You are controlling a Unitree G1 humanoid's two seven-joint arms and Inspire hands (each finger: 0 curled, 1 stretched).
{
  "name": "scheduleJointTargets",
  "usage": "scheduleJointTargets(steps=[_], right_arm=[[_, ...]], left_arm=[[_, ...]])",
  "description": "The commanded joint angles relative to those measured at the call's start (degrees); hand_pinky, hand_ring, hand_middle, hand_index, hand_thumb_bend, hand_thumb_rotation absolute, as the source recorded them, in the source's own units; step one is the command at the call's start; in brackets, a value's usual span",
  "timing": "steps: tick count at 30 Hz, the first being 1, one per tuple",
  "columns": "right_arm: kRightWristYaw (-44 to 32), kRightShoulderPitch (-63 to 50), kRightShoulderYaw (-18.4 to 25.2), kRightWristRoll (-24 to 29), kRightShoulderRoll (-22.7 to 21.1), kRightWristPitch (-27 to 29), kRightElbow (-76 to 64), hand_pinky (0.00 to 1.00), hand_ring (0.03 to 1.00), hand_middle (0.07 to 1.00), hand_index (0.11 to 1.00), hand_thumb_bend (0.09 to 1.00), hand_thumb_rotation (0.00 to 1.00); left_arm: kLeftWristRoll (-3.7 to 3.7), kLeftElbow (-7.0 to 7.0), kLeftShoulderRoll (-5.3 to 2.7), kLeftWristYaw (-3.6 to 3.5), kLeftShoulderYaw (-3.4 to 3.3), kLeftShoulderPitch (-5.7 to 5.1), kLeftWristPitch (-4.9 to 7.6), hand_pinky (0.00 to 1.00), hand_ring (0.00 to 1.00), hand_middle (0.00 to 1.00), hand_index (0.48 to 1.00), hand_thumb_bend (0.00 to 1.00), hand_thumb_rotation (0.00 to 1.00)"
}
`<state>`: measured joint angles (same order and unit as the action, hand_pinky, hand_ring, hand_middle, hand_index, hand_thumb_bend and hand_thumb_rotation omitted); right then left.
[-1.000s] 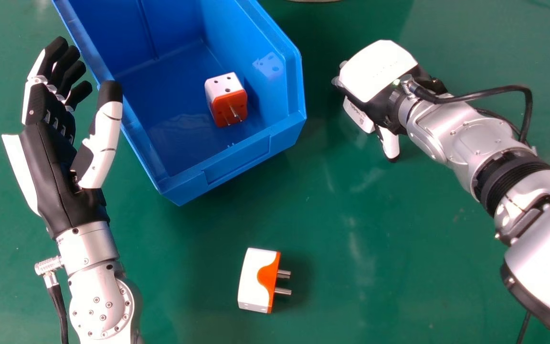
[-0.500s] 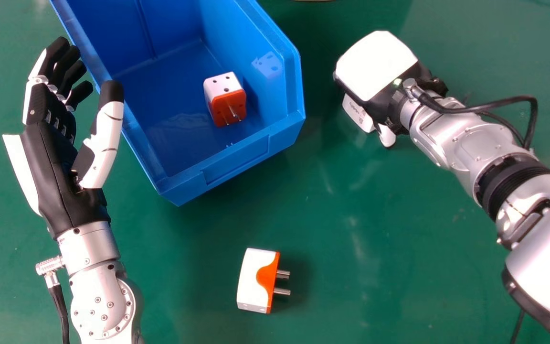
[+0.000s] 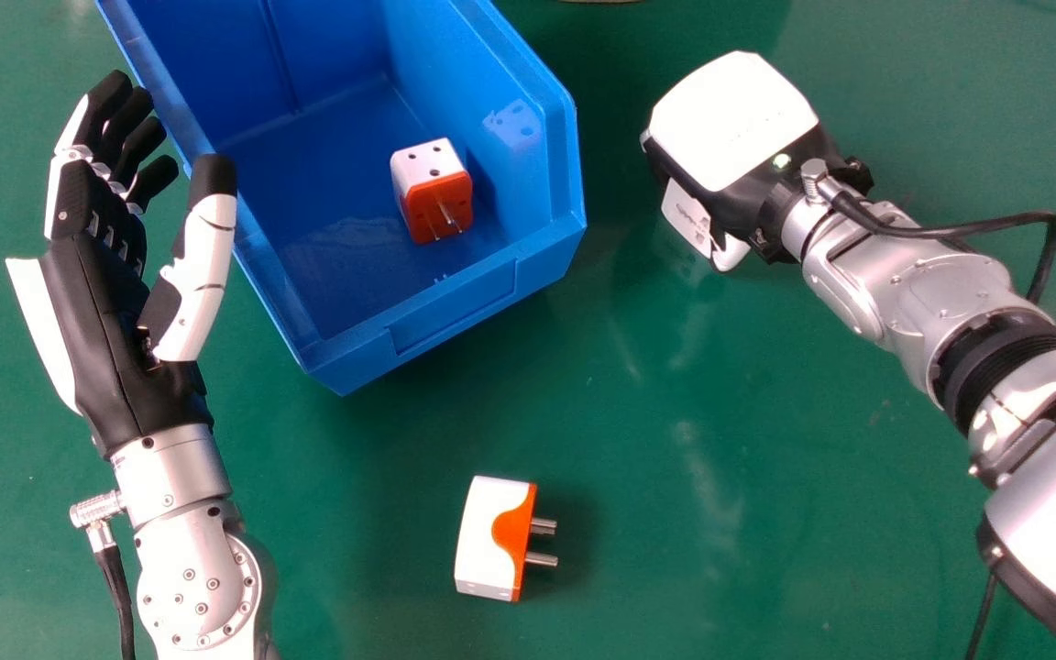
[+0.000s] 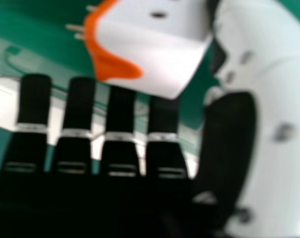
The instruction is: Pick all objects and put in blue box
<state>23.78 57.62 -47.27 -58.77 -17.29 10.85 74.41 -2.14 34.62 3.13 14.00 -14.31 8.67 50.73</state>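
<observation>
In the head view, my right hand is over the table to the right of the blue box, back upward, hiding what is beneath it. The right hand view has my right hand closing on a white and orange plug adapter between thumb and fingertips, its pins pointing away from the thumb. Another adapter lies inside the box near its right wall. A third adapter rests on the table in front of the box, pins to the right. My left hand is beside the box's left wall, fingers extended and thumb apart.
The green table surrounds the box. The box's left rim runs close by my left thumb. A dark cable loops off my right wrist. At the far edge, part of a pale round object shows.
My right hand has come up toward the camera and shifted slightly away from me, and its thumb has turned mostly under the hand. The left hand and the two visible adapters have stayed put.
</observation>
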Motion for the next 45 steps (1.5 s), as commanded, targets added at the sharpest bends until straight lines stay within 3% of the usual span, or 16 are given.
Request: scheduleJointTargets(steps=[1,4,8,12,14,23,29,32,38,45], right_arm=[[1.49,0.75,0.78,0.97,-1.36,0.78,0.02,0.40,0.470,0.551,0.545,0.546,0.00],[1.73,0.80,0.91,0.86,-1.56,1.38,-0.02,0.39,0.459,0.541,0.539,0.540,0.00],[2.11,0.66,1.27,1.07,-1.84,2.02,-0.09,0.36,0.462,0.538,0.533,0.524,0.00],[1.67,0.72,1.24,0.97,-1.91,1.69,0.02,0.35,0.465,0.533,0.529,0.513,0.00],[1.47,0.73,1.50,1.26,-1.97,1.98,0.01,0.34,0.466,0.533,0.527,0.510,0.00],[3.75,0.53,3.75,2.79,-2.07,3.63,-0.98,0.33,0.470,0.536,0.516,0.501,0.00],[4.77,0.15,4.84,3.75,-2.02,4.50,-1.84,0.33,0.471,0.529,0.519,0.498,0.00],[5.38,-0.34,6.34,4.86,-2.14,4.97,-2.79,0.33,0.472,0.529,0.517,0.497,0.00],[8.91,-2.22,10.01,7.88,-2.58,5.84,-6.28,0.33,0.472,0.524,0.520,0.496,0.00],[8.59,-4.61,12.99,9.90,-3.92,7.28,-11.52,0.34,0.475,0.511,0.512,0.497,0.00]], left_arm=[[-0.21,-0.40,-0.04,0.11,0.30,0.78,1.00,0.78,0.81,0.83,0.806,0.66,0.46],[-0.13,-0.50,-0.09,-0.11,0.45,0.79,0.91,0.78,0.81,0.83,0.806,0.67,0.46],[-0.56,-0.61,0.02,0.01,0.58,0.77,1.05,0.78,0.81,0.83,0.808,0.66,0.46],[-0.24,-0.28,0.10,-0.17,0.54,0.91,1.14,0.78,0.81,0.83,0.811,0.66,0.46],[-0.61,0.00,0.24,0.08,0.48,0.96,1.25,0.78,0.81,0.83,0.812,0.66,0.46],[-0.30,-0.17,0.27,-0.19,0.48,0.91,1.21,0.79,0.81,0.83,0.811,0.65,0.46],[-0.53,-0.25,0.38,-0.15,0.51,0.69,1.26,0.79,0.81,0.83,0.812,0.65,0.46],[-0.27,-0.59,0.29,-0.43,0.63,0.38,1.30,0.79,0.81,0.83,0.812,0.65,0.46],[-0.73,-0.62,0.61,-0.17,0.46,0.02,1.47,0.79,0.81,0.83,0.811,0.65,0.46],[-0.23,-0.76,0.38,-0.33,0.46,-0.11,1.15,0.79,0.81,0.83,0.809,0.66,0.46]])
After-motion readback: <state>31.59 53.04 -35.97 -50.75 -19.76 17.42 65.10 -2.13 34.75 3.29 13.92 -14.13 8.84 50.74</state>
